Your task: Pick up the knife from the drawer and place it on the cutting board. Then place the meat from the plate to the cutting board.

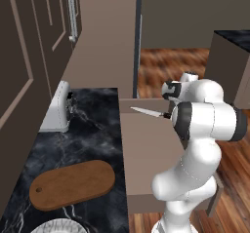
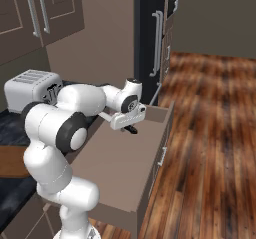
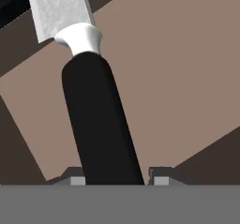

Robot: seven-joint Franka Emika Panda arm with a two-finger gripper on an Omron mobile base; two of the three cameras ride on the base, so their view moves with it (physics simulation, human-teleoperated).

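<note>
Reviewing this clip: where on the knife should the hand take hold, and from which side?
By the black handle of the knife, from above, fingers either side. It is thick and rounded, while the blade is thin and pointed. The hand already straddles the handle's end over the drawer.

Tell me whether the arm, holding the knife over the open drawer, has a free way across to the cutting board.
Probably yes. The knife sits between the jaws of the gripper, lifted above the drawer. The cutting board lies bare on the counter beside the drawer, with nothing standing between; the toaster sits farther back.
</note>
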